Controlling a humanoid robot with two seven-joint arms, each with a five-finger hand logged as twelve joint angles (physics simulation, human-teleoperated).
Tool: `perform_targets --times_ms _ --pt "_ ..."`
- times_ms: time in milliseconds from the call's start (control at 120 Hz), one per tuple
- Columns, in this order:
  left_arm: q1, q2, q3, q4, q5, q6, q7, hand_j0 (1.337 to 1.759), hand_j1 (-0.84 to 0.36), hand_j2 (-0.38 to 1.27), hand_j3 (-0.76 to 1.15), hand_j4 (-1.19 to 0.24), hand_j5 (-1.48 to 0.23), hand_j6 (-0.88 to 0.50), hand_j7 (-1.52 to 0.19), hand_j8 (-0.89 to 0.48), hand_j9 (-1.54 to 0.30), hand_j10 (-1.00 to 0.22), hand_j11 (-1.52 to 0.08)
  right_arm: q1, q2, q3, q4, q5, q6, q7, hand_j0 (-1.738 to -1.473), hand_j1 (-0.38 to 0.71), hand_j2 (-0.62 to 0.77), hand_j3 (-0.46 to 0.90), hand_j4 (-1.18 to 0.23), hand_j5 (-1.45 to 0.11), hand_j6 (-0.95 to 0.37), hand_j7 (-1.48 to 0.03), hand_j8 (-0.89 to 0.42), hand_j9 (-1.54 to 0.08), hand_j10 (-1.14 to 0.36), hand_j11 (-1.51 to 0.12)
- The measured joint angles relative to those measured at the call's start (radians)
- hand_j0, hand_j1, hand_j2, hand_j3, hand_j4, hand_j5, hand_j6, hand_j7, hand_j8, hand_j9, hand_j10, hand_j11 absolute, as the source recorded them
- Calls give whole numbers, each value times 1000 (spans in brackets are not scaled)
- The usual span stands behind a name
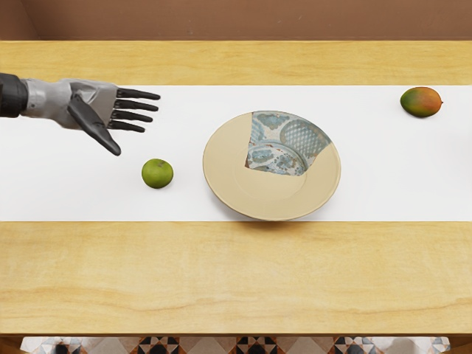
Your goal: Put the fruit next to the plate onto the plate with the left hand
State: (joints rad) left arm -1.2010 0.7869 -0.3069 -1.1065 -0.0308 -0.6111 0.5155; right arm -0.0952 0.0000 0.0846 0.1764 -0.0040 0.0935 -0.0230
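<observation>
Operator: Target position?

Monitor: Green fruit (157,173) rests on the white runner (74,192) in the left half of the table (236,273). It is near the left rim of the plate (225,166), not touching it. A mango (421,102) lies well apart, toward the right edge.

Operator: Hand condition?

Monitor: Left hand (99,107) hovers near the left edge, on the far side of the fruit. Fingers are extended and spread, thumb angled down, nothing held.

Operator: Current step?

Monitor: Approach, by judgement; grasp not yet made. The next move calls for lowering over the fruit, closing around it, then carrying it rightward over the plate rim.

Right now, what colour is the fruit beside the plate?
The fruit is green; head view shows it best.
</observation>
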Motion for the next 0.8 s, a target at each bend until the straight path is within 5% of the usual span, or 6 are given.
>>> perform_targets --times_ms 358,417,533,592,717,800 --pt "-4 42 2 3 3 0 -1 1658 348 0 0 -1 -1 -1 -1 -1 -1 -1 -1 -3 0 0 -1 4 -5 0 -1658 -331 -3 0 -15 -20 -15 -20 -15 -20 -15 -20" --pt "-80 130 53 5 2 0 -28 1658 348 1 0 0 -1 1 -1 1 -1 0 -1 -3 0 0 -1 4 -5 0 -1658 -331 -3 0 -15 -20 -15 -20 -15 -20 -15 -20" --pt "-379 -26 509 7 -46 0 -299 1658 349 1 0 1 -1 1 -1 1 -1 1 -1 -3 0 0 -2 4 -6 0 -1658 -331 -3 0 -15 -20 -15 -20 -15 -20 -15 -20" --pt "-488 -160 750 8 -114 0 -396 1658 348 1 0 0 -1 1 -1 1 -1 0 -1 -3 0 0 -1 4 -6 0 -1658 -331 -3 0 -15 -20 -15 -20 -15 -20 -15 -20" --pt "-742 -300 1260 -2 -236 0 -486 1658 347 0 0 -1 -2 0 -2 0 -2 0 -2 -3 0 0 -2 4 -6 0 -1658 -331 -3 0 -15 -20 -15 -20 -15 -20 -15 -20" --pt "-912 -387 1458 -24 -206 0 -505 1658 347 0 0 -1 -2 0 -2 0 -2 -1 -2 -3 0 0 -2 4 -6 0 -1658 -331 -3 0 -15 -20 -15 -20 -15 -20 -15 -20"
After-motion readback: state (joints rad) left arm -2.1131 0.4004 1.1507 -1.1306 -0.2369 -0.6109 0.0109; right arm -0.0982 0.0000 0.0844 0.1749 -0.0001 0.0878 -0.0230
